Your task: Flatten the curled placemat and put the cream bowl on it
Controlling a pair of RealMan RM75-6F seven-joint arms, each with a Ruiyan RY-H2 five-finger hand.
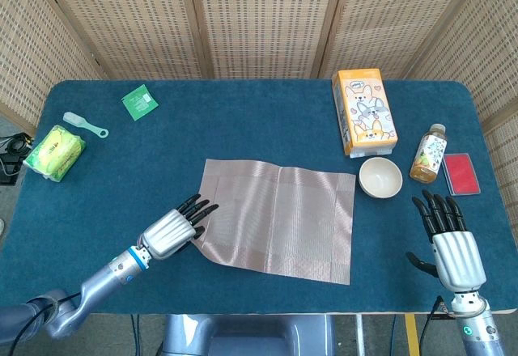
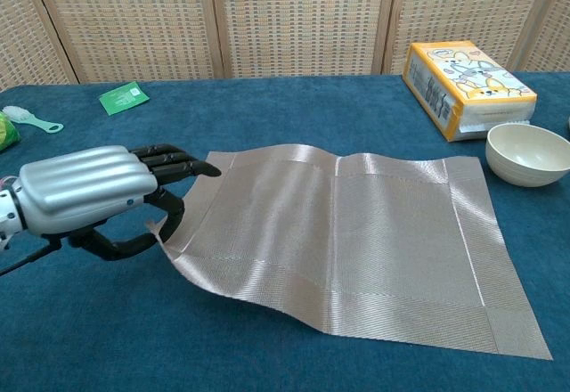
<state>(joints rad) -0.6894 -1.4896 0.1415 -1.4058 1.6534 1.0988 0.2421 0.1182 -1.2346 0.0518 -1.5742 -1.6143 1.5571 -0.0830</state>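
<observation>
Woven cane screens back a blue-clothed table (image 1: 243,121). From the head view, the placemat (image 1: 279,218) lies spread near the middle, its left corner pinched in the left hand (image 1: 171,230). The cream bowl (image 1: 380,178) sits just off the mat's right corner, beside an orange carton (image 1: 364,111) and a bottle (image 1: 427,153). The right hand (image 1: 450,239) hovers open-fingered, holding nothing.

From the chest view, the left hand (image 2: 98,191) grips the placemat (image 2: 347,240) at its slightly raised left edge; the cream bowl (image 2: 527,153) stands apart from it.
</observation>
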